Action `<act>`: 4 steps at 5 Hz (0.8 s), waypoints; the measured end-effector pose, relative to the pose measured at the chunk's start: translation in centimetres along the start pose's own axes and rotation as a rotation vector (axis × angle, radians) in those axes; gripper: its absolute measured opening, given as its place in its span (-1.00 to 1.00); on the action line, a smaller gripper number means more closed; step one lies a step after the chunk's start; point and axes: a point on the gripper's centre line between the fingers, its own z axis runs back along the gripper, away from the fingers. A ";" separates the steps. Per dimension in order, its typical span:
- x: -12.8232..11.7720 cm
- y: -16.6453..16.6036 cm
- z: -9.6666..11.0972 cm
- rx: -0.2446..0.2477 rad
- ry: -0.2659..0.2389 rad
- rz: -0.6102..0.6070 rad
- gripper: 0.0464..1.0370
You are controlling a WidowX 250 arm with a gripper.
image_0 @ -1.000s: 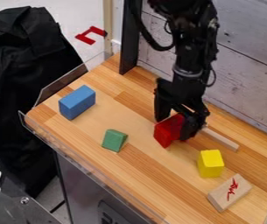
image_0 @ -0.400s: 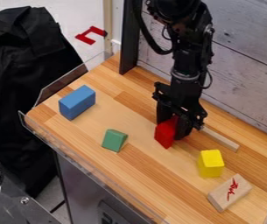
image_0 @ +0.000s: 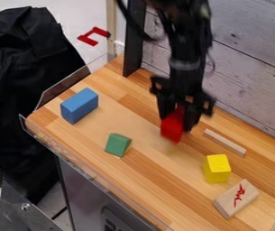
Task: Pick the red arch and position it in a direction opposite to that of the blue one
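pincer (image_0: 176, 122) gripping red block (image_0: 172, 131) | green block (image_0: 117, 145) near blue block (image_0: 79, 106)

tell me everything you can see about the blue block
The blue block is a solid oblong, plain, flat-faced and straight-edged, possibly painted wood. It lies flat near the left end of the picture's wooden tabletop, beyond the green block. Only the tabletop appears to touch it.

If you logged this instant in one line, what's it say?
hand: holding red block | blue block: apart, at view's left | yellow block: apart, at view's right
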 end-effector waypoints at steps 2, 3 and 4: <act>0.8 1.0 1.5 -0.097 0.025 0.532 0.08; 1.0 2.0 0.7 -0.075 0.027 0.812 0.08; 0.8 2.6 0.2 -0.032 0.034 1.050 0.08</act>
